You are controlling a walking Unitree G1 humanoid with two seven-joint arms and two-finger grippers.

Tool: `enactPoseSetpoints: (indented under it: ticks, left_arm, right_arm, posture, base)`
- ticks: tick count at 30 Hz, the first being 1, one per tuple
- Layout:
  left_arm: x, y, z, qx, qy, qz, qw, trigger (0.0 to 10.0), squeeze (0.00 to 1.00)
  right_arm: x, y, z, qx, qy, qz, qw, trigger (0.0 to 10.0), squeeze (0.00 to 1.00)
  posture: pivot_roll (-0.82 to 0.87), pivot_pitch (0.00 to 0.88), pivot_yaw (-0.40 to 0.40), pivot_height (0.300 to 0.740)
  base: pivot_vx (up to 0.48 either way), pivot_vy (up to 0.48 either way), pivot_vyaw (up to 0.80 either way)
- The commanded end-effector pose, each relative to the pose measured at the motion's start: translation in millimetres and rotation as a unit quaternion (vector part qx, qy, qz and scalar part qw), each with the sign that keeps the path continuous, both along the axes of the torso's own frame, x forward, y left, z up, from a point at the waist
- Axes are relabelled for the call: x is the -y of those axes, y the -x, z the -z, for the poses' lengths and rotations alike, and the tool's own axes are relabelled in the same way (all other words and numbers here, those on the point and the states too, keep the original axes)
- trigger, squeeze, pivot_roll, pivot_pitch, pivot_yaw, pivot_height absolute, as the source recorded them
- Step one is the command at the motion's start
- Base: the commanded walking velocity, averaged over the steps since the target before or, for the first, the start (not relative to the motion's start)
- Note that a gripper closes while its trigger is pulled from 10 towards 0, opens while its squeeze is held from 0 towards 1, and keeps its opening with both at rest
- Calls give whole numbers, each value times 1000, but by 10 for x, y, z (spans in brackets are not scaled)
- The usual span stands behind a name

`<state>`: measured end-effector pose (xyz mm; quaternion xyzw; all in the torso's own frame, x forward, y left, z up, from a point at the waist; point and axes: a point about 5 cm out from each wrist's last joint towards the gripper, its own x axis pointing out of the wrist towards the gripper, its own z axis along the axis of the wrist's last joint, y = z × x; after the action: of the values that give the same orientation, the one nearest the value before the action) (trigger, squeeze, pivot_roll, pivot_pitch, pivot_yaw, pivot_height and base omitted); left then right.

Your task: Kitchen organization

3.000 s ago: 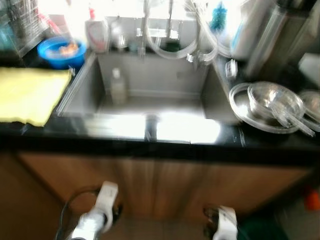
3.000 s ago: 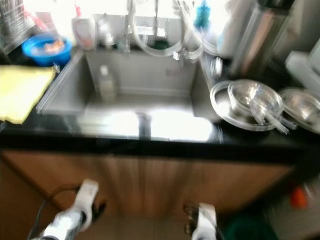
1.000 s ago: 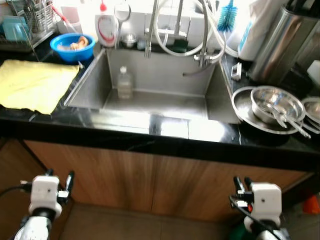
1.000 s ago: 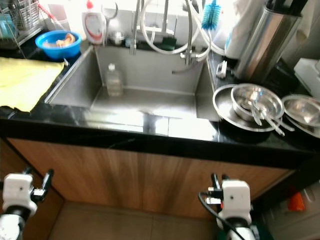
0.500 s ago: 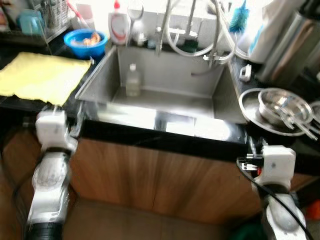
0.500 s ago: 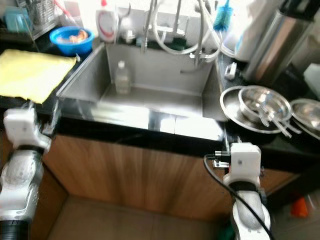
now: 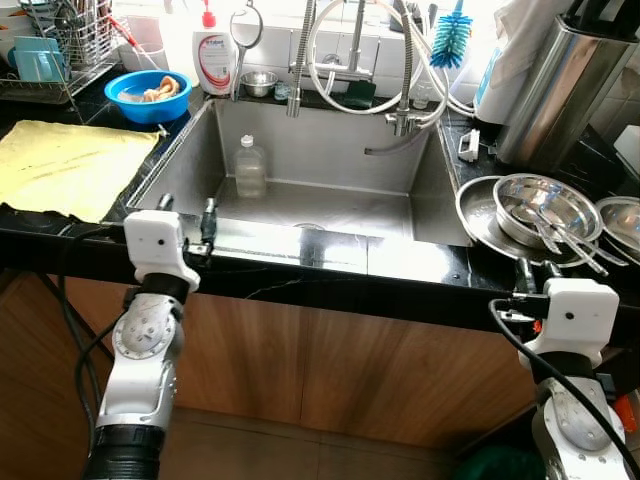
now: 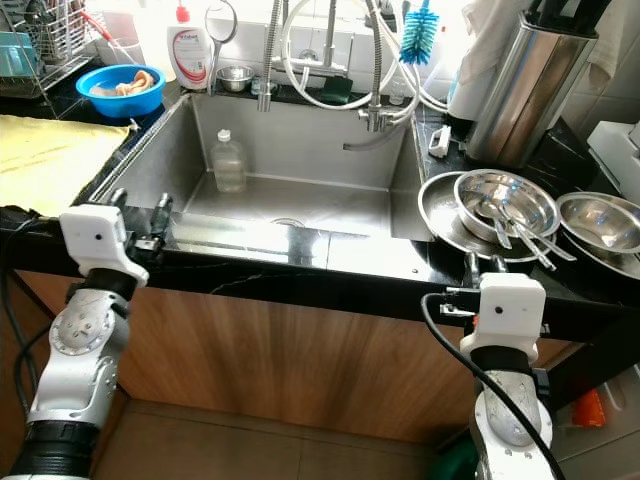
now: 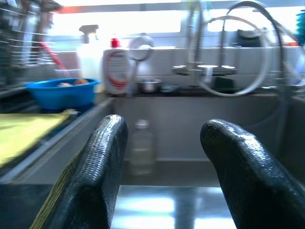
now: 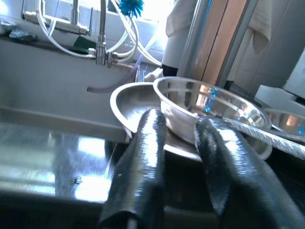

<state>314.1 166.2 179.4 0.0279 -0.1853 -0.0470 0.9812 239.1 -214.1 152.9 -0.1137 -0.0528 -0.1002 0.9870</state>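
A steel sink (image 7: 185, 165) is set in a black counter, and a clear plastic bottle (image 7: 249, 167) stands upright inside it at the left. My left gripper (image 7: 187, 210) is open at the sink's front-left rim, holding nothing. The bottle (image 9: 141, 148) lies ahead between its fingers in the left wrist view. Right of the sink, steel bowls (image 7: 541, 205) with spoons are stacked on a steel plate (image 7: 478, 215). My right gripper (image 7: 535, 272) hovers at the counter's front edge just before that plate, narrowly open and empty, facing the bowls (image 10: 209, 107).
A yellow cloth (image 7: 60, 165) covers the counter at the left, with a blue bowl (image 7: 148, 93) and a dish rack (image 7: 55, 50) behind it. A soap bottle (image 7: 211, 60), faucets with hoses (image 7: 350, 60), a blue brush (image 7: 452, 40) and a tall steel canister (image 7: 550, 85) line the back.
Both arms have come up from hanging low in front of the cabinet doors to the counter's front edge. The camera has steadied and shifted slightly.
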Motion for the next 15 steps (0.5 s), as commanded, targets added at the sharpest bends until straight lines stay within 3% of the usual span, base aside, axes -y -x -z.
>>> enactPoseSetpoints:
  ticks: [1, 15]
  left_arm:
    - [40, -35, -2, -5, 3, 10, 1000, 10000, 0]
    - [87, -82, 27, -10, 19, 10, 1000, 10000, 0]
  right_arm:
    - [32, -8, -18, 7, -1, 1, 1000, 10000, 1000]
    - [-31, -151, -200, 45, 18, -13, 999, 10000, 1000]
  posture:
    - [-4, 0, -44, 740]
    - [-2, 0, -51, 740]
  base:
    - [0, 0, 0]
    - [0, 0, 0]
